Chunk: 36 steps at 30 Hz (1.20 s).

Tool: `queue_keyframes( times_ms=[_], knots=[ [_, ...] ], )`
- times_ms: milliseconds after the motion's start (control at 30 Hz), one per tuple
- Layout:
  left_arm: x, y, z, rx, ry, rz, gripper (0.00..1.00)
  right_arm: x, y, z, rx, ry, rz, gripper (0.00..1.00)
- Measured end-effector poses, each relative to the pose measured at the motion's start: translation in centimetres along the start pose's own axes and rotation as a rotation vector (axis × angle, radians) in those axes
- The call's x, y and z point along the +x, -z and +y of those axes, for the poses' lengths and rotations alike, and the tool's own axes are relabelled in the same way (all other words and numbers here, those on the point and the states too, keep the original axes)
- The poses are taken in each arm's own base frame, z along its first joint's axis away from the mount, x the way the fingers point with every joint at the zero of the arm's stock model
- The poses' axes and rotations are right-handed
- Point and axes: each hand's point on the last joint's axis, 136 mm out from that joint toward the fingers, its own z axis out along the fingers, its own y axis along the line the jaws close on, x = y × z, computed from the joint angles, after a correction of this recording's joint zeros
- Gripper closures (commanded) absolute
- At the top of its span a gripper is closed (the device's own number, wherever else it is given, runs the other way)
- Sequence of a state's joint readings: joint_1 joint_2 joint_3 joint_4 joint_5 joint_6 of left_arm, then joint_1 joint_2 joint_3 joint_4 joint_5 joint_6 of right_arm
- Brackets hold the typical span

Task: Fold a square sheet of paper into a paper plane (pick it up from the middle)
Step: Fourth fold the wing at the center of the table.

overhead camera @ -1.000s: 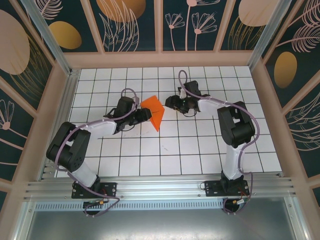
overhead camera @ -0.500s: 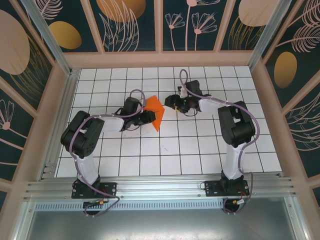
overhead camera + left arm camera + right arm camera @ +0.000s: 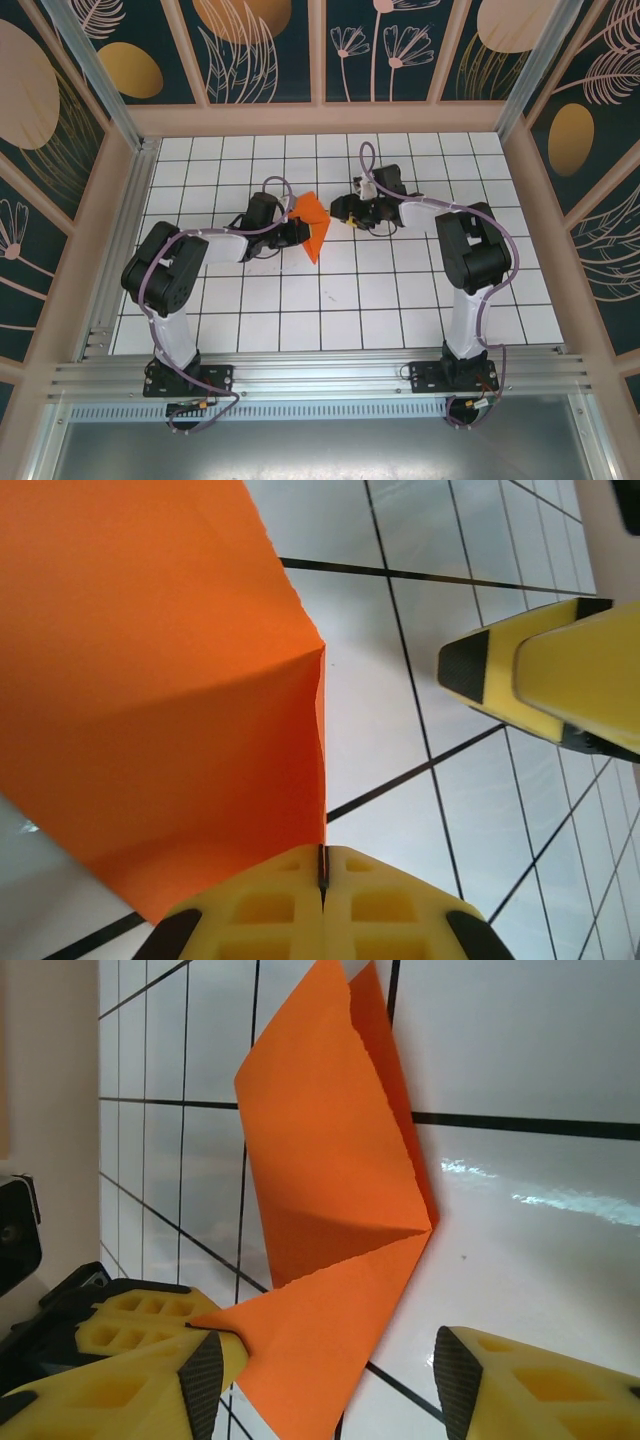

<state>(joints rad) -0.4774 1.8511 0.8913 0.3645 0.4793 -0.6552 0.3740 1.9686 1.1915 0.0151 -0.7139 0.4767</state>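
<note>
Your left jaws are clenched on the square sheet of paper (image 3: 160, 680), pinching its edge right where the two yellow tips meet. The orange sheet, folded into a smaller creased shape, spreads out ahead of those jaws and to their left, and a sharp fold line runs straight away from the pinch. Your right jaws are released, their tips well apart. The sheet (image 3: 330, 1180) lies ahead of them, with one pointed corner reaching back between the tips. From above, the sheet (image 3: 312, 225) sits on the white gridded surface (image 3: 400, 300) between the two sets of jaws, with the right jaws just beside it.
</note>
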Motion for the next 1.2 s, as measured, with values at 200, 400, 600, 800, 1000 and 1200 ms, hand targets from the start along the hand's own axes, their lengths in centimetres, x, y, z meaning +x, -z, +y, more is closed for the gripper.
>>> queue_keyframes(
  times_ms=[200,400,600,800,1000,1200],
  knots=[
    [-0.5,1.7,-2.2,0.056,-0.03,-0.025,1.0,1.1,-0.2,1.0,-0.09,0.067,0.053,0.41],
    [-0.4,2.2,-2.7,0.079,-0.04,-0.029,1.0,1.8,-0.5,1.2,-0.13,0.096,0.086,0.39],
    [-0.1,2.2,-2.7,0.083,-0.038,-0.021,1.0,2.5,-1.6,0.1,-0.149,0.094,0.127,0.45],
    [-0.1,2.2,-2.7,0.085,-0.038,-0.02,1.0,2.8,-2.3,-0.1,-0.184,0.105,0.15,0.54],
    [-0.1,2.2,-2.7,0.085,-0.038,-0.02,1.0,2.6,-2.6,0.3,-0.215,0.131,0.147,0.57],
    [-0.1,2.2,-2.7,0.085,-0.038,-0.02,1.0,1.7,-2.7,0.9,-0.237,0.167,0.112,0.58]
  ],
)
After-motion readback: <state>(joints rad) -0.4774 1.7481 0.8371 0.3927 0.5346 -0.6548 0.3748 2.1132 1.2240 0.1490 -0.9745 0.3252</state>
